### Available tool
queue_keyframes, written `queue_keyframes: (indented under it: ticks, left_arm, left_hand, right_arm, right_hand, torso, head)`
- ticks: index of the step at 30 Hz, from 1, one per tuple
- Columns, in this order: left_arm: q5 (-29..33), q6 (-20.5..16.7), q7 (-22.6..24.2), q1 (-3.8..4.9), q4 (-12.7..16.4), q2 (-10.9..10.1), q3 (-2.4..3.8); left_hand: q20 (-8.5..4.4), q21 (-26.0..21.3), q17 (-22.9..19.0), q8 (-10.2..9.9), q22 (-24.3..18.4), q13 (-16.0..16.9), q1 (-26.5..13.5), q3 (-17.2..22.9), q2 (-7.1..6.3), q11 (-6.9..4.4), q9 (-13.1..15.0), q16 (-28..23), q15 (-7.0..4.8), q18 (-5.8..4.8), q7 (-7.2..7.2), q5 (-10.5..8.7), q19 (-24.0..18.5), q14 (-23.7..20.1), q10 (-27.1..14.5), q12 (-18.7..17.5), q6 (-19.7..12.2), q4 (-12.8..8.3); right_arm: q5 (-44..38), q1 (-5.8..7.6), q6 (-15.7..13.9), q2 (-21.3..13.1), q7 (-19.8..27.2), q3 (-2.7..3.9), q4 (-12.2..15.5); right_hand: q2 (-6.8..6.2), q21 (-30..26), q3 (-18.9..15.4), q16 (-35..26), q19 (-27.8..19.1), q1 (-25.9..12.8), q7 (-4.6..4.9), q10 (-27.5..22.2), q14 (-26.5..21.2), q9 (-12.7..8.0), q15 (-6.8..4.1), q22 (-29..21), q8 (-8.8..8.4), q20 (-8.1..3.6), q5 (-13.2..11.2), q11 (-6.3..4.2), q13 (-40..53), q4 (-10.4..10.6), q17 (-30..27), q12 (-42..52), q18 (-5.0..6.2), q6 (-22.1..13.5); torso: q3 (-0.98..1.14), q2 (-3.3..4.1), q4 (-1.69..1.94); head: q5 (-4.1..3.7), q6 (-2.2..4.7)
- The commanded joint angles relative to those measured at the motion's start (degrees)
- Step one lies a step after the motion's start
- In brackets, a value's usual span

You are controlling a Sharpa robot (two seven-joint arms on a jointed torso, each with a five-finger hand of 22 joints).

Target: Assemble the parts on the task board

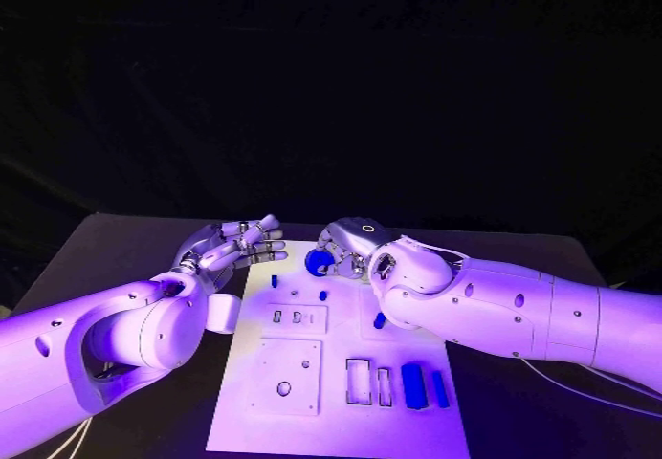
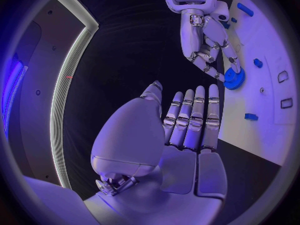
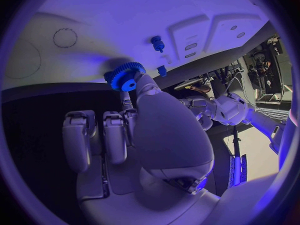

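Head view first: nearest the robot, two blue bars [image 1: 414, 385] lay beside cut-out slots on the task board [image 1: 324, 421], which rested on the dark surface [image 1: 124, 249]. Farther along, a small blue peg [image 1: 274, 281] stood on the board. At the far end the right hand [image 1: 356, 251] pinched a blue gear [image 1: 319, 262] between thumb and fingers [image 3: 127, 105], holding it at the board's far edge. The gear looked small, light and rigid; its toothed rim seemed the surest place to grip, though the teeth could slip under a loose pinch. The left hand [image 2: 187, 120] hovered just beside the board's far left edge, fingers straight and slightly apart, holding nothing. It stood near the gear and might crowd any move leftward.
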Motion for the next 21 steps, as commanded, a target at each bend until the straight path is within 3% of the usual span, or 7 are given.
queue_keyframes:
  ticks: [1,11,21]
  left_arm:
    - [0.04,1.02,0.34,0.09,0.13,0.12,0.05]
    - [0.04,1.03,0.33,0.10,0.11,0.19,0.05]
    - [0.04,0.99,0.27,0.10,0.05,0.18,0.05]
  left_hand:
    - [0.03,0.37,0.03,-0.37,0.10,0.03,0.58,-0.14,0.10,0.17,0.02,-0.30,0.09,0.50,0.25,-0.21,-0.22,-0.22,0.07,-0.10,0.28,-0.14]
    - [0.03,0.37,0.03,-0.37,0.10,0.03,0.58,-0.14,0.10,0.17,0.02,-0.30,0.09,0.50,0.25,-0.21,-0.22,-0.22,0.07,-0.10,0.28,-0.14]
    - [0.03,0.37,0.03,-0.37,0.10,0.03,0.58,-0.14,0.10,0.17,0.02,-0.30,0.09,0.50,0.25,-0.21,-0.22,-0.22,0.07,-0.10,0.28,-0.14]
  right_arm:
    - [-0.59,-0.16,1.84,0.33,0.59,-0.05,-0.30]
    - [-0.08,-0.44,1.94,1.67,0.89,-0.21,-2.04]
    - [0.40,-0.65,2.60,2.03,1.36,-0.31,-2.35]
  right_hand:
    - [-0.08,0.24,0.49,0.23,3.41,-0.60,-1.60,0.36,5.92,0.54,-0.29,11.94,0.22,-0.49,-0.32,0.12,5.47,0.15,14.86,0.14,-0.73,1.87]
    - [-0.77,-0.02,1.27,0.16,3.17,-1.19,-1.21,-0.06,5.88,0.32,-0.06,11.68,-0.49,-0.37,-0.88,0.42,5.04,0.30,14.70,-0.28,-0.65,1.17]
    - [-1.97,-0.26,1.67,0.11,2.96,-2.81,-0.67,-0.50,5.85,0.04,0.39,11.47,-1.40,0.00,-1.78,0.93,4.60,0.85,14.57,-0.70,-0.58,0.40]
  torso:
    - [0.03,0.00,-0.08]
    - [0.00,-0.03,0.06]
    - [0.01,-0.04,-0.08]
  head:
    - [0.09,-0.06]
    - [0.16,-0.20]
    - [0.23,-0.48]
